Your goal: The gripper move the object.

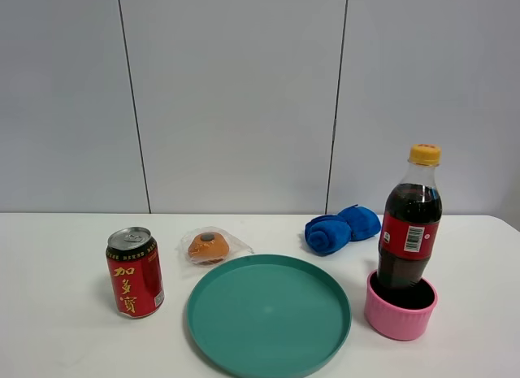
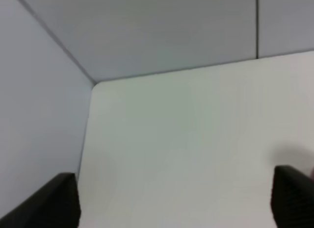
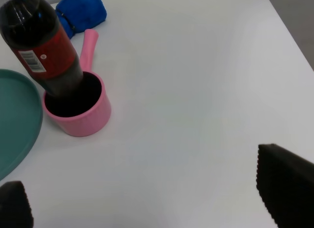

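The object, a tall cola bottle (image 1: 410, 232) with a yellow cap and red label, stands upright inside a pink cup (image 1: 400, 315) at the table's right. In the right wrist view the bottle (image 3: 44, 51) leans out of the same handled cup (image 3: 83, 115), well ahead of my right gripper (image 3: 147, 201). That gripper is open, its dark fingertips (image 3: 284, 189) far apart over bare table. My left gripper (image 2: 174, 203) is open too, with nothing between its fingertips (image 2: 54, 203), above a bare table corner. Neither gripper shows in the high view.
A teal plate (image 1: 268, 313) lies at front centre, left of the pink cup. A red drink can (image 1: 134, 272) stands at the left, a wrapped bun (image 1: 209, 246) behind the plate, and a rolled blue cloth (image 1: 341, 228) behind the bottle. The table's right edge (image 3: 289, 32) is close.
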Tool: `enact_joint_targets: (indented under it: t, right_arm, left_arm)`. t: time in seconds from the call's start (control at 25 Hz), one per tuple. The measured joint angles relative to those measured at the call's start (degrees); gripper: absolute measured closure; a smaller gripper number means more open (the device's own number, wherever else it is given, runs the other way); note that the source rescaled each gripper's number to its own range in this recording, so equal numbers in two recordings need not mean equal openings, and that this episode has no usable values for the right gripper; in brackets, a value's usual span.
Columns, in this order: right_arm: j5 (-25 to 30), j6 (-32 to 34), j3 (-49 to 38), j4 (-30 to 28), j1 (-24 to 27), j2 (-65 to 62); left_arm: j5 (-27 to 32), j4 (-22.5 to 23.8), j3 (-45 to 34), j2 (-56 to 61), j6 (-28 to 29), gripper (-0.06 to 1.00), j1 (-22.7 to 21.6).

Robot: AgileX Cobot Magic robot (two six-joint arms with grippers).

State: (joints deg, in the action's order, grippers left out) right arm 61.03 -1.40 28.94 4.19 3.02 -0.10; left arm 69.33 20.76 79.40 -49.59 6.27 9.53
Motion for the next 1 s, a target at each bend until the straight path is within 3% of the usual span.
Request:
enact_joint_targets:
  t: [0.2,0.36,0.52,0.72,1.0]
  right_arm:
    - [0.00,0.00,0.00,0.00,0.00,0.00]
    - [0.00,0.00,0.00,0.00,0.00,0.00]
    - [0.00,0.00,0.00,0.00,0.00,0.00]
    - [0.00,0.00,0.00,0.00,0.00,0.00]
    - [0.00,0.00,0.00,0.00,0.00,0.00]
  left_arm:
    - [0.04,-7.57,-8.42,14.09,-2.19,0.51,-10.05]
    - [0.04,-13.93,-16.13,25.26,-2.23,0.51,-13.84]
    - [0.17,-19.05,-24.44,35.41,-2.71,0.51,-15.16]
    - [0.30,-21.93,-33.94,45.72,-6.27,0.51,-15.23]
    - [-2.88,-26.20,-44.50,49.98,-7.45,0.50,-15.23]
